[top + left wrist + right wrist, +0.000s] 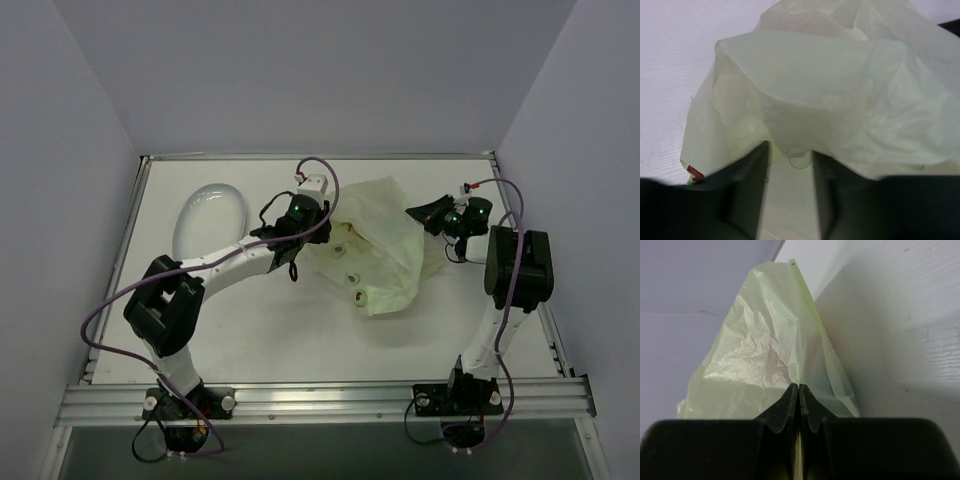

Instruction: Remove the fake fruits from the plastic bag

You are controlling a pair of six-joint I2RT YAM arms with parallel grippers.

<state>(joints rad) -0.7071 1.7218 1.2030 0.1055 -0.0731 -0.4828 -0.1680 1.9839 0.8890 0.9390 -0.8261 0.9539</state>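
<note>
The plastic bag (372,250), pale yellow-green and crumpled, lies at the middle of the table. My right gripper (422,212) is at its right edge. In the right wrist view that gripper (799,386) is shut on a fold of the bag (765,355), with a thin strip of film showing between its jaws. My left gripper (320,230) is at the bag's left side. Its jaws (790,152) stand apart, and the bag (840,100) shows between and beyond the bare fingertips. The fake fruits are hidden. A small red patch (695,173) shows at the bag's lower left edge; I cannot tell what it is.
A white oval dish (212,214) lies at the back left of the table. Grey walls close in the left, back and right sides. A metal rail (320,400) runs along the near edge by the arm bases.
</note>
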